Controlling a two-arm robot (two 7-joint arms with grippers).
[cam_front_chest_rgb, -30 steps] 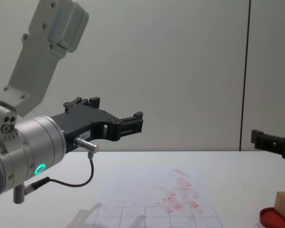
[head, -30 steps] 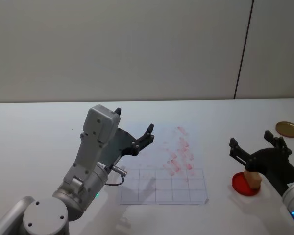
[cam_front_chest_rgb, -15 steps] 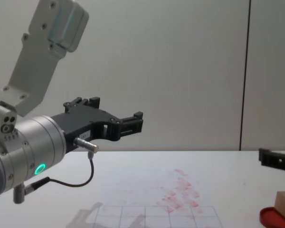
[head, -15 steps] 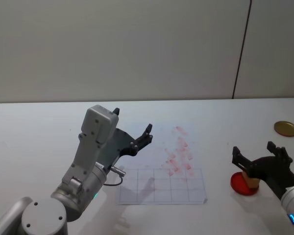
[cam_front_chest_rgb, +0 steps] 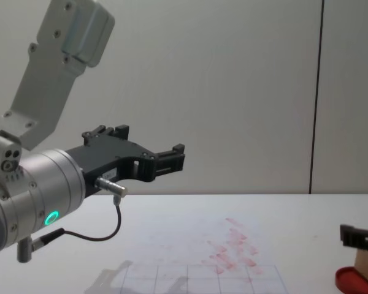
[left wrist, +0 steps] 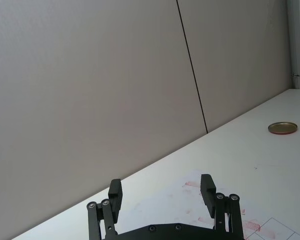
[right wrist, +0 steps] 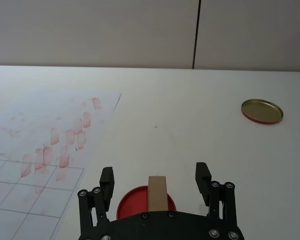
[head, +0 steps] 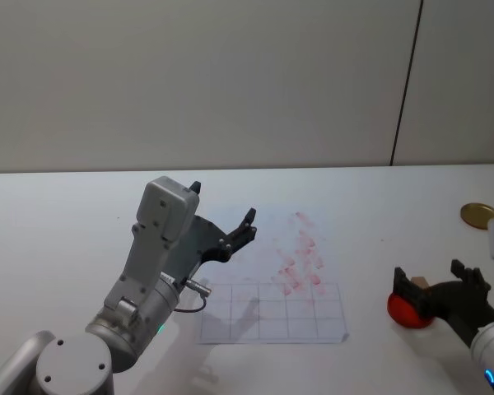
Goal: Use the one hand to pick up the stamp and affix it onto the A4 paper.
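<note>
Since a second ago the right claw [right wrist: 155, 172] has sunk lower and drawn back toward the robot, so that its two black fingers [right wrist: 107, 176] now stand on either side of the stamp [right wrist: 157, 192]; the left arm has stayed where it was. The stamp, a small block of pale wood, stands on the round red ink pad [right wrist: 133, 202], at the right side of the worktop [head: 66, 214] and near its front edge. The right claw is open, and the wrist camera shows bare worktop between each finger and the block, so neither finger touches it. From the chest camera one dark finger shows level with the top of the block, just beside it. The paper [head: 263, 317] lies flat near the middle of the worktop, well apart from the pad and to its left. Its near half carries a faint grey grid, and a loose cluster of smudged pinkish-red marks runs across its far right part, with a few reaching into the upper grid squares. A flat gold lid [head: 480, 216] lies farther back on the right, well apart from the pad and the paper. The left claw [head: 224, 203] hangs in the air above the left part of the paper, pointing forward, its fingers spread wide with nothing between them.
</note>
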